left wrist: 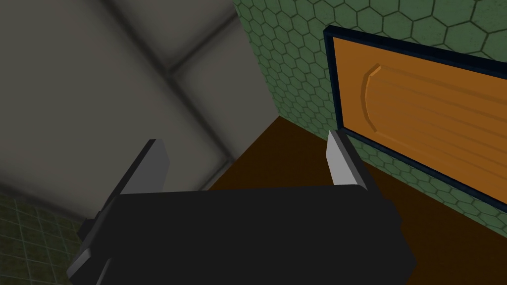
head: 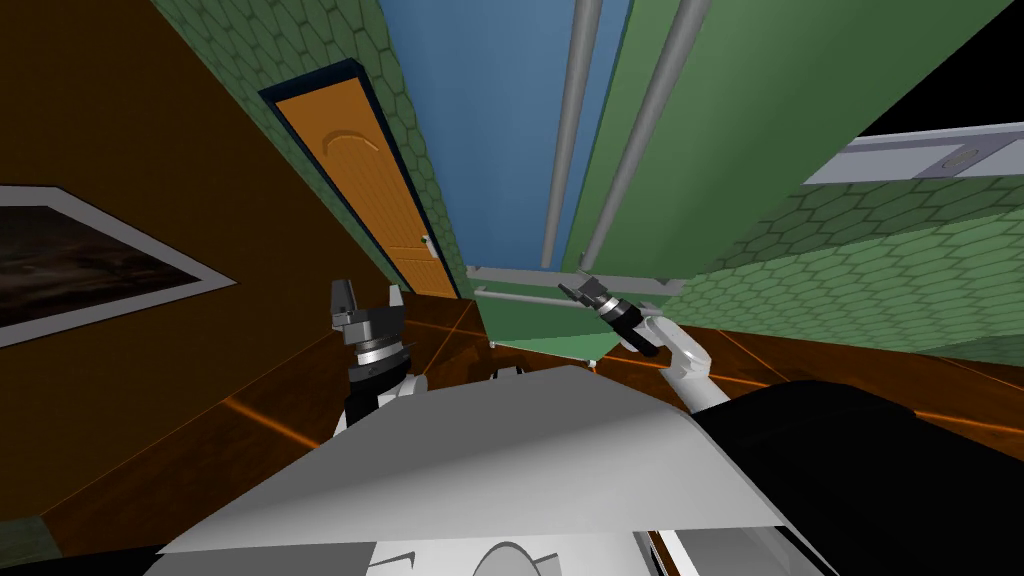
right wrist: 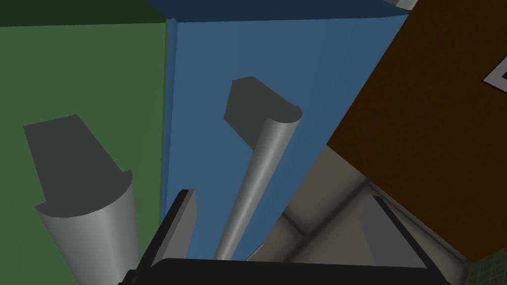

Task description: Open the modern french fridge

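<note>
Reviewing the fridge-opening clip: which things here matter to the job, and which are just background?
Job: blue fridge door; blue door's handle; right gripper, open, short of that handle; green fridge door; green door's handle.
Background: orange door; framed picture; left gripper, open, held aside.

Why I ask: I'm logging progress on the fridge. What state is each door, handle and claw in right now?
Blue fridge door: looks shut.
Green fridge door: looks shut.
Blue door's handle: beyond the right claw's fingertips, not gripped.
Right claw: open, short of that handle.
Left claw: open, holding nothing.
Orange door: shut.
</note>
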